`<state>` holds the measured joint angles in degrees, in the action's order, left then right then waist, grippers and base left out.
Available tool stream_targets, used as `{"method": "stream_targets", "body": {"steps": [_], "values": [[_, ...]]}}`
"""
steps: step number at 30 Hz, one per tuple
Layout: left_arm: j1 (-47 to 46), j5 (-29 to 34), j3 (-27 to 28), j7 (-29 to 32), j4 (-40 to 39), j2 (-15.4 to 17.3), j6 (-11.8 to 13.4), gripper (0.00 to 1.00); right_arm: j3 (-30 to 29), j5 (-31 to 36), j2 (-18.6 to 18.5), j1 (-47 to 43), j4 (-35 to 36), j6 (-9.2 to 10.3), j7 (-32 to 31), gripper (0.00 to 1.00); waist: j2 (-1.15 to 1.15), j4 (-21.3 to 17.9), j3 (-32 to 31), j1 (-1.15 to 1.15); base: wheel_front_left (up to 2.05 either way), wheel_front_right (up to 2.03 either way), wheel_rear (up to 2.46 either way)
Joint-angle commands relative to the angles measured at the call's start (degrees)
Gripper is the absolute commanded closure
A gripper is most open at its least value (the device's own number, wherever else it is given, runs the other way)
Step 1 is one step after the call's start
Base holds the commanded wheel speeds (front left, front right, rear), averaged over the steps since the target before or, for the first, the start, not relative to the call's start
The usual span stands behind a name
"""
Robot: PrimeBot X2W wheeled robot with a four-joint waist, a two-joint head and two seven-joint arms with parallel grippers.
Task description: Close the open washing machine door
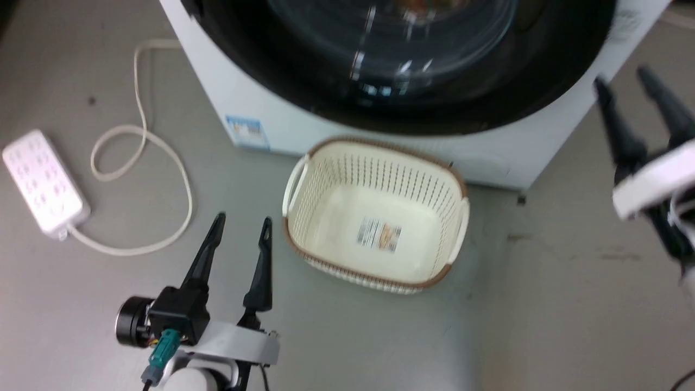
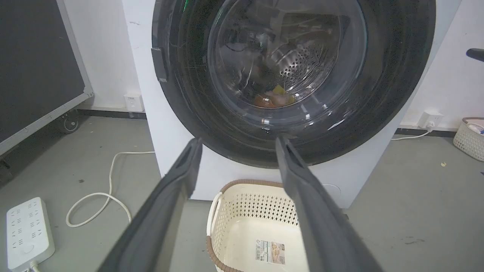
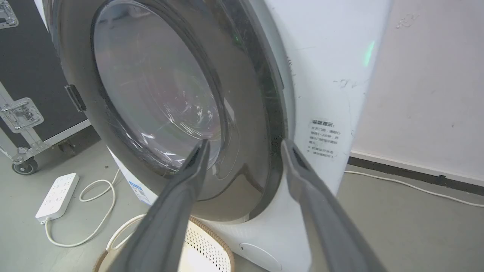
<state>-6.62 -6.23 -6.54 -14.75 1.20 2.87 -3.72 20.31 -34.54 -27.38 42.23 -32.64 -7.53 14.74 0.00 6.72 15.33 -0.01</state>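
The washing machine door [image 1: 402, 65], round and glossy black with a clear glass bowl, lies flush against the white washing machine [image 1: 271, 119]. In the left wrist view the washing machine door [image 2: 291, 75] faces me, with the steel drum and some clothes seen through the glass. The right wrist view shows the washing machine door [image 3: 166, 102] from the right side, pressed to the machine's front [image 3: 325, 75]. My left gripper [image 1: 241, 224] [image 2: 238, 141] is open, low at the front left with nothing between its fingers. My right gripper [image 1: 624, 81] [image 3: 244, 143] is open beside the machine's right corner, touching nothing.
A cream perforated basket [image 1: 456, 184] stands empty on the grey floor in front of the machine. A white power strip [image 1: 43, 182] with a looped cord [image 1: 163, 157] lies at the left. A black wheeled case [image 3: 22, 75] stands left of the machine; another basket [image 2: 469, 138] sits far right.
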Motion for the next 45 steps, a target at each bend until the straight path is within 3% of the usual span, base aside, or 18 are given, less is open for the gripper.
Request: {"method": "stream_targets", "body": {"steps": [1, 8, 12, 19, 25, 37, 38, 45], "values": [[0.58, -0.1, 0.25, -0.25, 0.23, 0.01, -0.29, 0.0, -0.77, 0.48, 0.07, -1.71, 0.79, 0.04, 0.24, 0.0, 0.0, -1.59, -4.23, 0.01, 0.0, 0.0, 0.0], [3.56, -0.44, 2.1, -0.25, 2.87, 0.01, -0.97, 0.0, -11.28, 8.67, 6.75, -17.21, 10.4, 0.04, 0.25, 0.0, 0.0, -4.01, -10.15, 0.01, 0.0, 0.0, 0.0], [4.64, -0.32, 2.38, -0.25, 4.32, 0.01, -1.09, 0.0, -17.15, 14.4, 12.65, -25.61, 15.6, 0.04, 0.25, 0.0, 0.0, -4.87, -12.39, 0.01, 0.0, 0.0, 0.0], [5.7, 0.1, 2.87, -0.25, 5.15, 0.01, -1.29, 0.0, -22.5, 21.43, 21.54, -39.45, 23.84, 0.04, 0.25, 0.0, 0.0, -5.36, -14.64, 0.01, 0.0, 0.0, 0.0], [6.21, 0.45, 2.8, -0.25, 5.54, 0.01, -1.16, 0.0, -23.85, 22.78, 23.77, -45.18, 26.84, 0.04, 0.26, 0.0, 0.0, -5.11, -15.14, 0.01, 0.0, 0.0, 0.0], [6.26, -0.37, 2.64, -0.25, 8.87, 0.01, -0.75, 0.0, -23.61, 24.07, 24.41, -46.39, 28.17, 0.04, 0.26, 0.0, 0.0, -4.89, -15.33, 0.01, 0.0, 0.0, 0.0], [5.81, -0.42, 2.6, 0.0, 8.98, -0.03, -0.93, 1.0, -23.63, 23.8, 24.1, -45.65, 27.82, 0.01, 0.0, 1.0, 0.0, -4.88, -15.34, 0.02, 0.0, 0.0, 0.0], [5.8, -0.27, 2.59, 0.41, 8.94, -0.04, -0.86, 1.0, -23.58, 24.11, 24.1, -45.53, 27.86, 0.0, -0.37, 1.0, 0.0, -4.91, -15.35, 0.02, 0.0, 0.0, 0.0]]}}
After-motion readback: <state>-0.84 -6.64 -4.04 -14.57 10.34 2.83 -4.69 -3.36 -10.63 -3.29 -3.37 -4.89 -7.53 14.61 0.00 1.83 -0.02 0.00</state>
